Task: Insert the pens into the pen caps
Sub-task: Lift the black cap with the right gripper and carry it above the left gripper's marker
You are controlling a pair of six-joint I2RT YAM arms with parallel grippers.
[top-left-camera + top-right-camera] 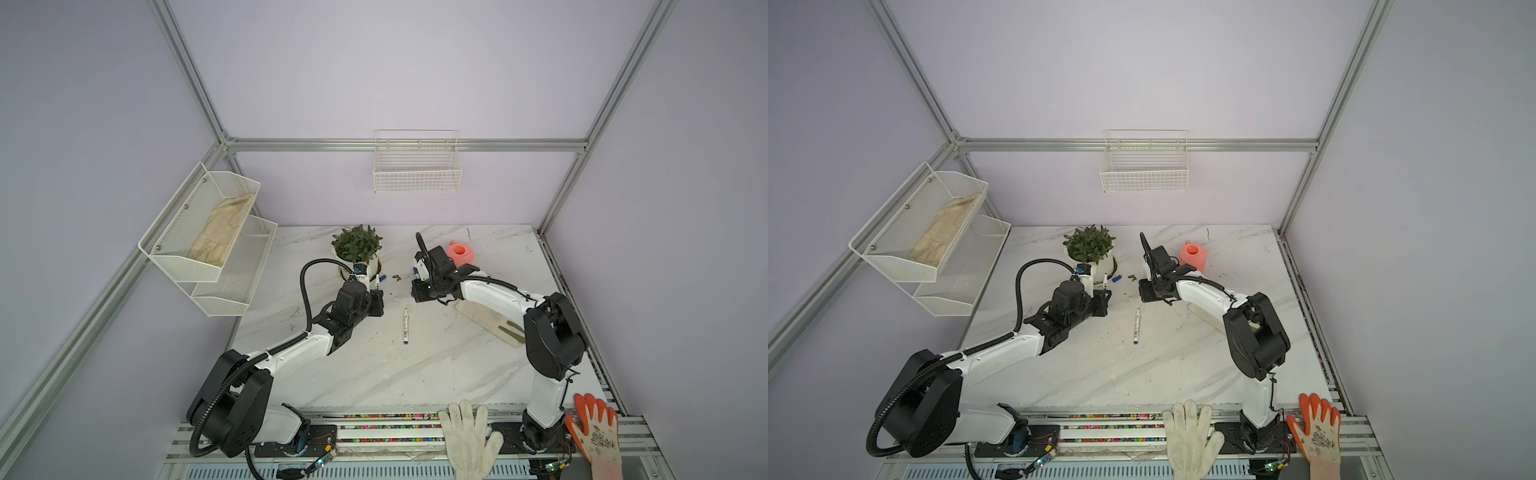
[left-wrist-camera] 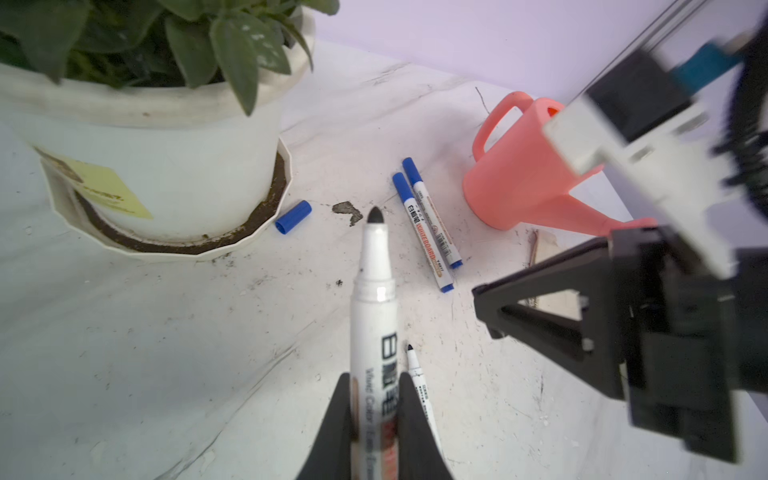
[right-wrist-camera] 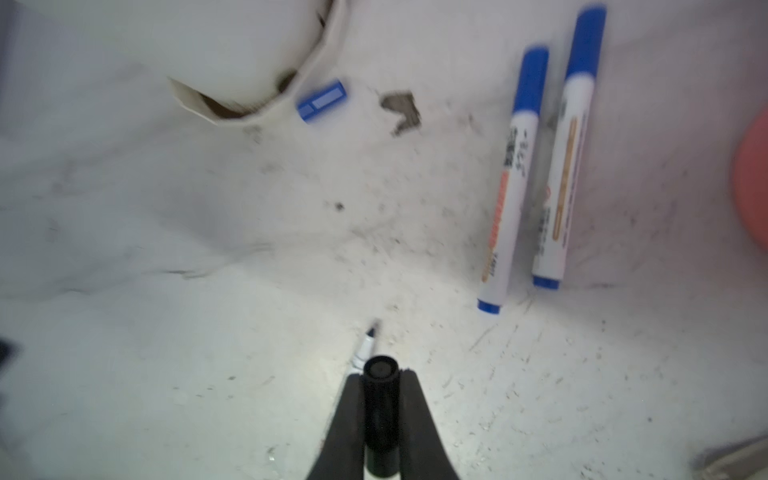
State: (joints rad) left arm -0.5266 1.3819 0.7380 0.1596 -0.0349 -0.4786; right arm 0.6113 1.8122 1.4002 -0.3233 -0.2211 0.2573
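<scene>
The left gripper [image 2: 372, 384] clenched a white black-tipped plastic marker pen [image 2: 372, 307]. The right gripper [image 3: 382, 376] grasped a short black cylindrical cap [image 3: 381, 419].

1. White marble table [image 1: 415, 374], kinda grubby w/ dirt specks.
2. Back: pot [image 2: 187, 166] in its saucer [image 2: 174, 254], pink can [image 2: 511, 183] further right.
3. Btwn them: blue cap [image 2: 293, 217] just beside the saucer, scrap [image 2: 347, 210], 2 capped pens [image 2: 422, 232] side by side.
4. Mid: bare pen [image 1: 405, 326], on its own.
5. Right side: beige flat thing [image 1: 490, 322].
</scene>
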